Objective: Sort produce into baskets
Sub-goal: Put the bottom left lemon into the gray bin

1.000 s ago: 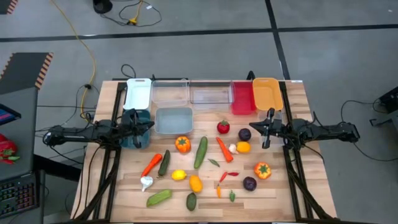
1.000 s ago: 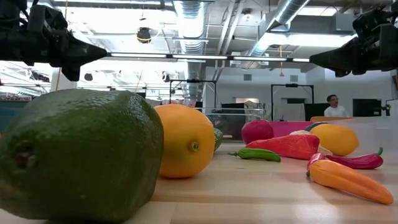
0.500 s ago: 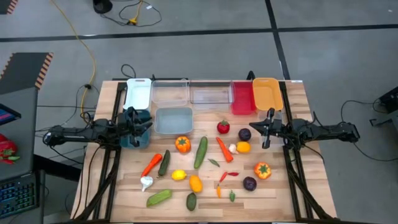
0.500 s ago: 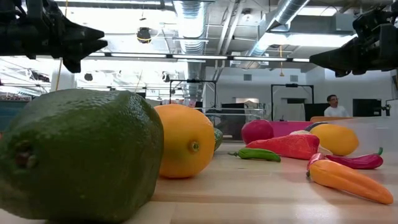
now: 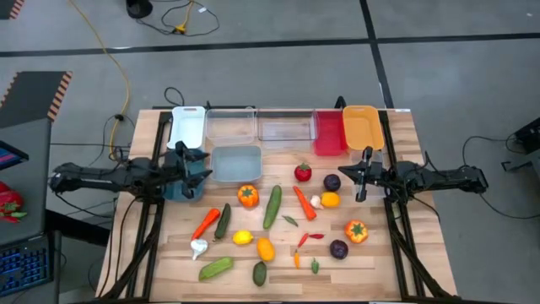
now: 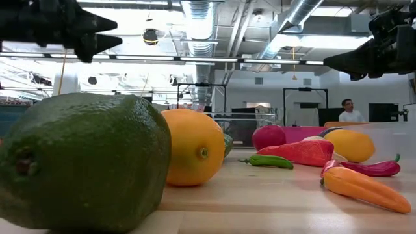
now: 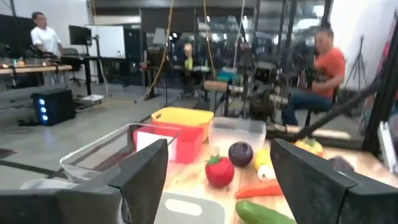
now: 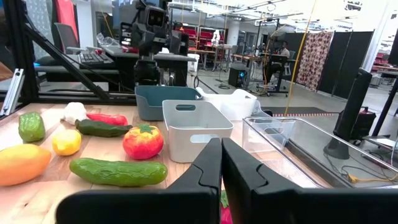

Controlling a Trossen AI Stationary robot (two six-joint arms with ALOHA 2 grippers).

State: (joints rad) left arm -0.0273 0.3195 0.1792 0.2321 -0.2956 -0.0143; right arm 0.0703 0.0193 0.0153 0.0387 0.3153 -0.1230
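Observation:
The produce lies loose on the wooden table: a cucumber, a carrot, a lemon, peppers and purple balls. The baskets stand in a row along the far edge: white, two clear, red and orange. A grey-blue one sits nearer, and a teal one is under my left arm. My left gripper hangs open and level above the teal basket, holding nothing. My right gripper is shut and empty at the right edge.
In the low view a green avocado-like fruit and an orange fruit fill the near foreground. People sit and stand in the room beyond the table. Bare wood shows along the table's left and right edges.
My left gripper has risen above the teal basket, and its fingers have parted from shut to open. The right arm and all the produce have kept still.

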